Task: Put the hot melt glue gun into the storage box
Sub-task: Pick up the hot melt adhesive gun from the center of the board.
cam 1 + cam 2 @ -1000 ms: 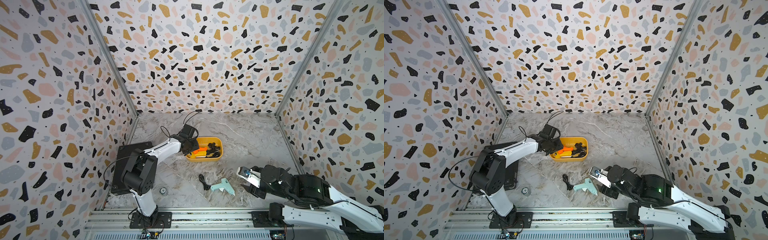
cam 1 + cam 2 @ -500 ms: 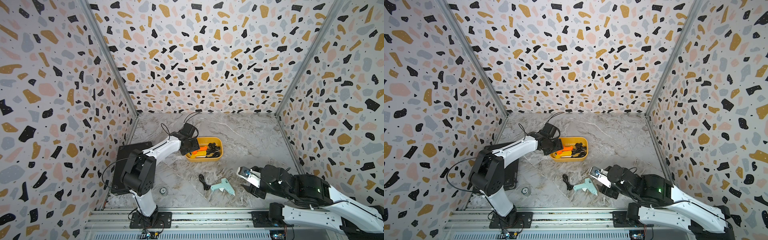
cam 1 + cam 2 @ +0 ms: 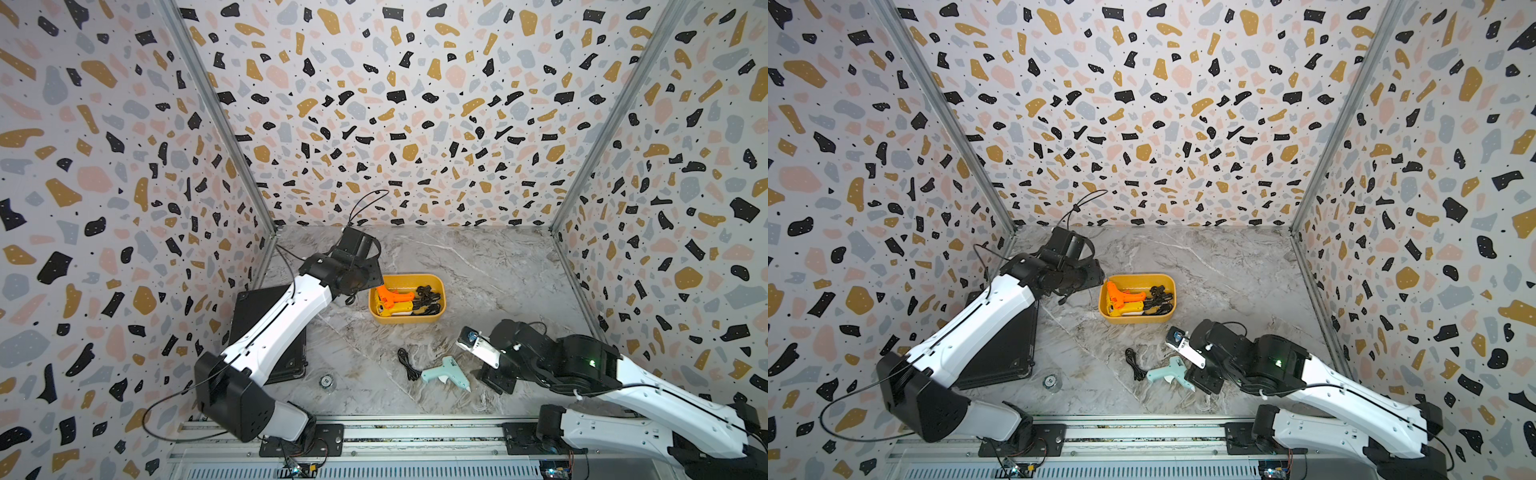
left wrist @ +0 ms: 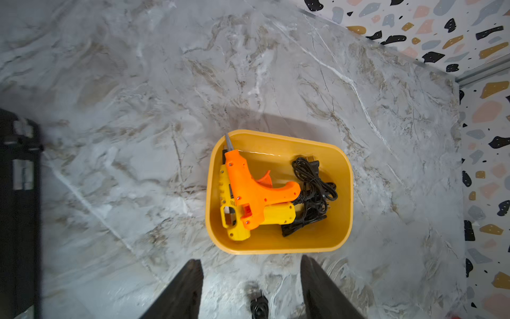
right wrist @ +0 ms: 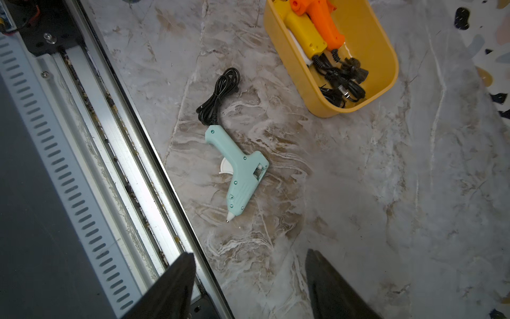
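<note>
Mint-green plastic hot melt glue gun (image 3: 446, 371) lies flat on marble table (image 3: 498, 270), well in front of yellow-orange plastic storage box (image 3: 407, 319) — long axis diagonal, nozzle toward right gripper (image 5: 249, 254). Box holds orange glue gun (image 4: 256, 190), yellow glue gun (image 4: 276, 214) and black cords (image 4: 311, 182). Left gripper (image 4: 250, 259) and right gripper both parted, empty.

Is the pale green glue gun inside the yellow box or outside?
Outside: the pale green glue gun lies on the table, apart from the storage box.

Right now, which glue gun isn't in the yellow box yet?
The mint-green glue gun: it lies on the marble table, outside the storage box, while the orange glue gun and the yellow glue gun sit together inside it.
</note>
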Available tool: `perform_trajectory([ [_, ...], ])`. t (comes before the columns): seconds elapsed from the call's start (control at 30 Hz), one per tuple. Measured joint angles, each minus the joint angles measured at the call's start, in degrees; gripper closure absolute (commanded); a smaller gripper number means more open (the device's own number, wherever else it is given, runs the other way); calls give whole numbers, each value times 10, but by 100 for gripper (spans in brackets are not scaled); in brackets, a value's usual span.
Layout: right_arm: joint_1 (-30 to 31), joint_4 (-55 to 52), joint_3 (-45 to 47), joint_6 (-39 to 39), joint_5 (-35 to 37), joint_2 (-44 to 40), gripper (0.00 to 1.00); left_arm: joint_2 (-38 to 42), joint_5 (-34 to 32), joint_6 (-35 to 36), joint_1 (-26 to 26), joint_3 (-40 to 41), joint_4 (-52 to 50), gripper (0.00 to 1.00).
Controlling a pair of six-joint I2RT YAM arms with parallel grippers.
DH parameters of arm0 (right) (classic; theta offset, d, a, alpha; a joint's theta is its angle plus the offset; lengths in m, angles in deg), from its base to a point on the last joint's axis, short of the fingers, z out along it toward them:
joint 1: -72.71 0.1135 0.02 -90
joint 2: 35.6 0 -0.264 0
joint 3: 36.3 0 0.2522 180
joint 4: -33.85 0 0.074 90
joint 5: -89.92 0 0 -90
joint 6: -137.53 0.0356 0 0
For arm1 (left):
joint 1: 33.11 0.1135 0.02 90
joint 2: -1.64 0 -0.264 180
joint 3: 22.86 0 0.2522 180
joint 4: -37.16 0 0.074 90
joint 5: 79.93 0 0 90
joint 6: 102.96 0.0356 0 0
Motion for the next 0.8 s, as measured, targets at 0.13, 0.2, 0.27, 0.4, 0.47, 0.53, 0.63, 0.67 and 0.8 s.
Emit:
perform_trajectory([
  [0.13, -4, 0, 0, 15, -35, 79, 32, 114, -18, -20, 0, 57, -49, 43],
  [0.2, -5, 0, -2, 30, -50, 115, 32, 162, -24, -30, 0, 78, -77, 40],
  [0.27, -7, 0, -6, 50, -61, 148, 32, 199, -28, -41, 0, 94, -103, 39],
  [0.4, -9, 1, -23, 99, -66, 210, 33, 252, -26, -55, 0, 134, -134, 37],
  [0.47, -13, 1, -31, 129, -64, 238, 33, 265, -17, -59, 0, 154, -150, 35],
  [0.53, -17, 2, -36, 159, -61, 260, 33, 271, -3, -61, 0, 165, -166, 35],
  [0.63, -25, 3, -40, 205, -57, 288, 34, 286, 18, -61, 0, 170, -189, 35],
  [0.67, -27, 2, -40, 220, -56, 297, 35, 296, 23, -60, 0, 172, -196, 35],
  [0.8, -30, -2, -52, 261, -52, 327, 37, 357, 43, -57, 0, 184, -225, 35],
])
